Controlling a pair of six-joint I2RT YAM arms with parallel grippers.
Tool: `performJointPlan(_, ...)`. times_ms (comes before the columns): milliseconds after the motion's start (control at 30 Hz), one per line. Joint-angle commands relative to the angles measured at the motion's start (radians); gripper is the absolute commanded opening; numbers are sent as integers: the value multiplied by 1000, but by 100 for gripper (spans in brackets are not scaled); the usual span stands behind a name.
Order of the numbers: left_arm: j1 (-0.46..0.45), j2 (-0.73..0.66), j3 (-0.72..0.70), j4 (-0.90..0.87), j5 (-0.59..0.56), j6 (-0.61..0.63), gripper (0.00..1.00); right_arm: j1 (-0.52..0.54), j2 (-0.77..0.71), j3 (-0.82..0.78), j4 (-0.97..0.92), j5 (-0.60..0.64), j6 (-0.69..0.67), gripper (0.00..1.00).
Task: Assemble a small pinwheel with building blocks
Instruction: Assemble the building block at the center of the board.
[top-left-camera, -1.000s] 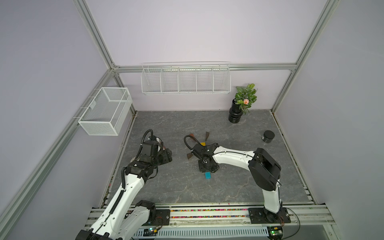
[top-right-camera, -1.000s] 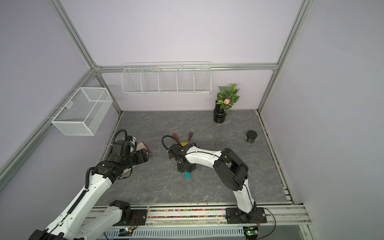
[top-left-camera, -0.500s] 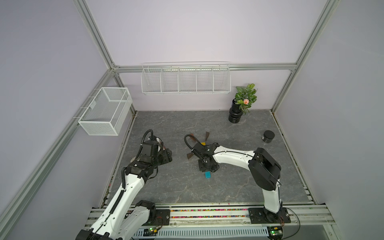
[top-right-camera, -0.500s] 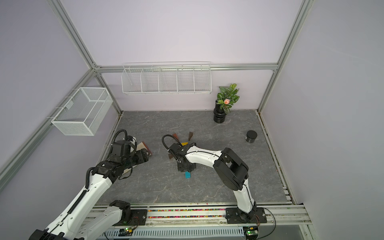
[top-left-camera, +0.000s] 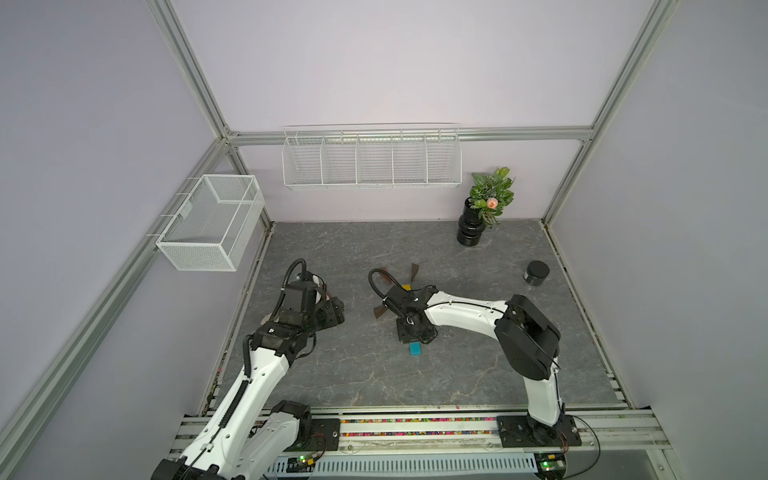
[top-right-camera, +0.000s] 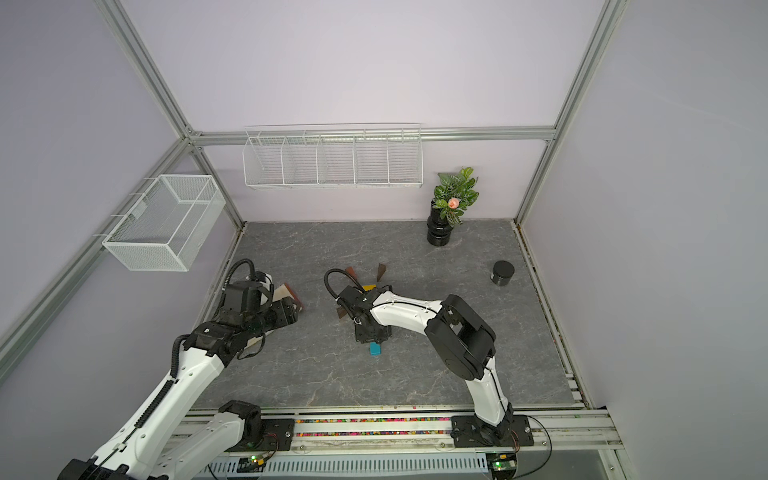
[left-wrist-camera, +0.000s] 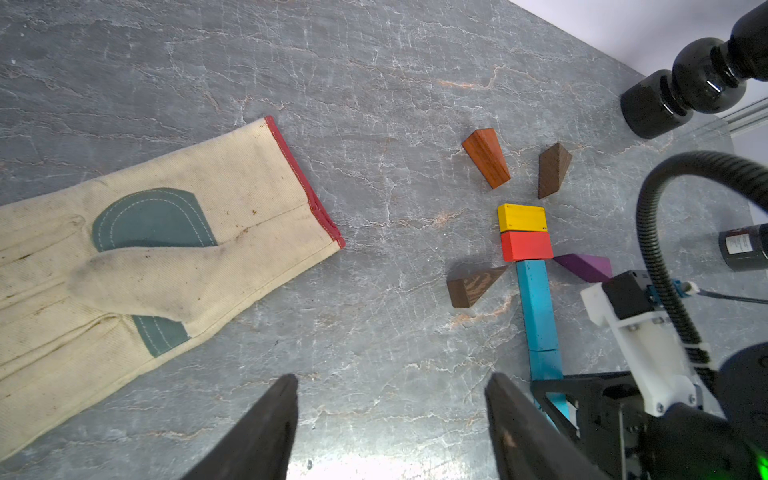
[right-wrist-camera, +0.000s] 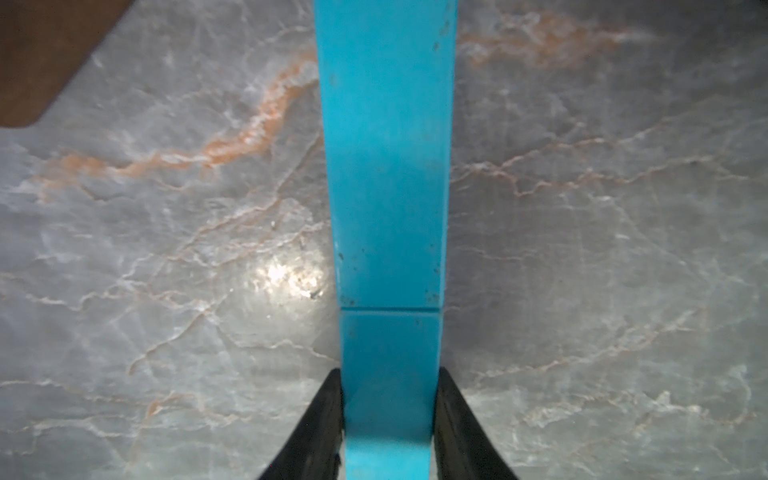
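Observation:
The pinwheel lies flat on the grey table: a yellow block (left-wrist-camera: 522, 217) and a red block (left-wrist-camera: 525, 245) form its centre. Around them lie an orange-brown wedge (left-wrist-camera: 486, 158), two dark brown wedges (left-wrist-camera: 552, 168) (left-wrist-camera: 473, 286) and a purple wedge (left-wrist-camera: 584, 266). A teal bar (left-wrist-camera: 538, 307) runs on from the red block. A second teal bar (right-wrist-camera: 390, 340) butts end to end against it. My right gripper (right-wrist-camera: 390, 374) is shut on that second bar, low over the table (top-left-camera: 412, 337). My left gripper (left-wrist-camera: 392, 378) hangs open and holds nothing, left of the figure.
A beige glove (left-wrist-camera: 166, 257) lies at the table's left side under my left arm (top-right-camera: 286, 291). A black round jar (top-left-camera: 536, 272) stands at the right edge, and a black vase with a plant (top-left-camera: 471, 228) at the back. Two wire baskets (top-left-camera: 372, 160) (top-left-camera: 210, 226) hang on the walls.

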Motion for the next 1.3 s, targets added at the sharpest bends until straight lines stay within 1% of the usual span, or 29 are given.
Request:
performJointPlan(0, 5, 3, -12, 12, -5, -12, 74, -6, 24, 15, 2, -7, -7, 38)
performJointPlan(1267, 5, -2, -15, 8, -4, -14, 74, -18, 18, 6, -3, 15, 35, 38)
